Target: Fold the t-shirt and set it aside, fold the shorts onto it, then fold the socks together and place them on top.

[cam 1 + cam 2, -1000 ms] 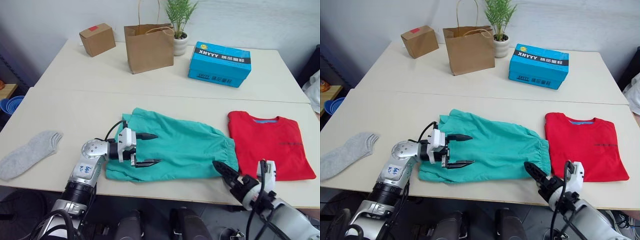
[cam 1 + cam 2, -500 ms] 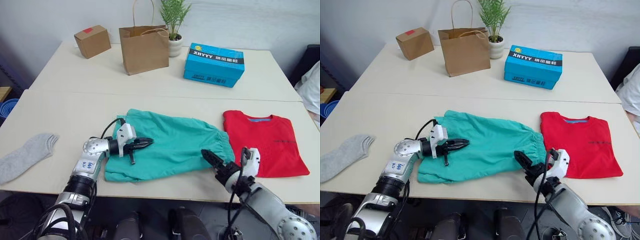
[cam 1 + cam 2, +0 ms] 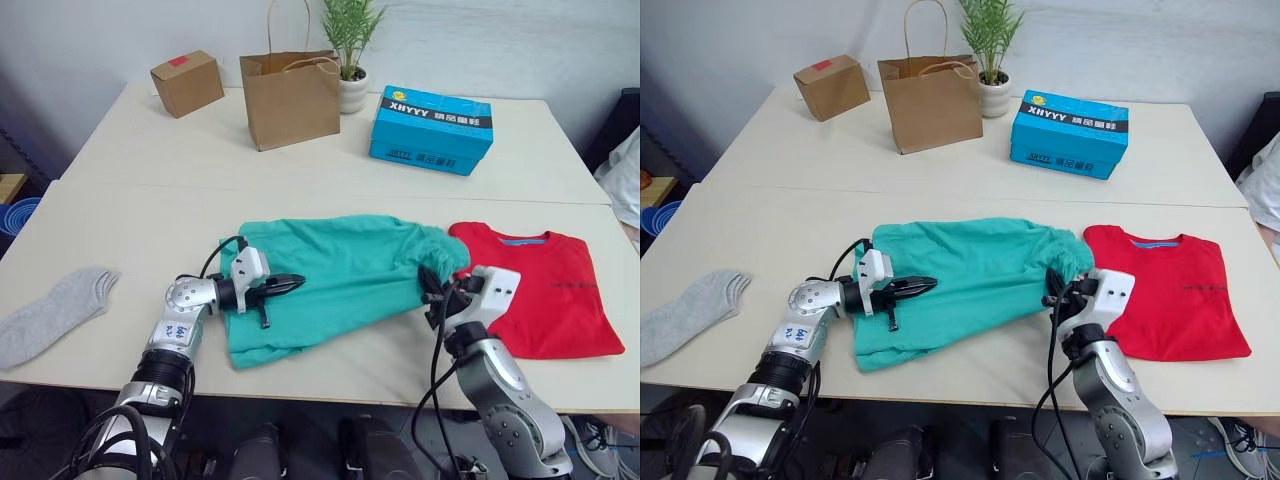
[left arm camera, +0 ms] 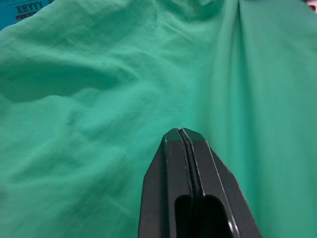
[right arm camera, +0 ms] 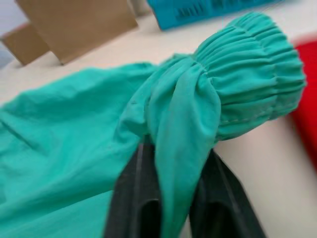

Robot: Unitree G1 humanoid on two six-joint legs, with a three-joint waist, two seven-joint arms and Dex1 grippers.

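The teal-green shorts (image 3: pixel 340 275) lie rumpled across the middle of the near table. My right gripper (image 3: pixel 432 285) is shut on their gathered waistband (image 5: pixel 247 74), which is bunched and raised beside the t-shirt; cloth sits between its fingers (image 5: pixel 136 198). My left gripper (image 3: pixel 290 285) is shut, its tips (image 4: pixel 182 133) lying on the shorts' left end; I cannot tell whether cloth is pinched. The red t-shirt (image 3: pixel 550 295) lies folded flat at the right. A grey sock (image 3: pixel 55 315) rests at the far left near the front edge.
On the far table stand a cardboard box (image 3: pixel 187 82), a brown paper bag (image 3: pixel 290 95), a potted plant (image 3: pixel 352 60) and a blue carton (image 3: pixel 432 128). Bare tabletop (image 3: pixel 150 240) separates the sock from the shorts. A blue object (image 3: pixel 20 210) sits beyond the left edge.
My left gripper closed over the shorts' left end. My right gripper came up from the front edge, shut on the waistband and lifted it, bunching and shifting the shorts.
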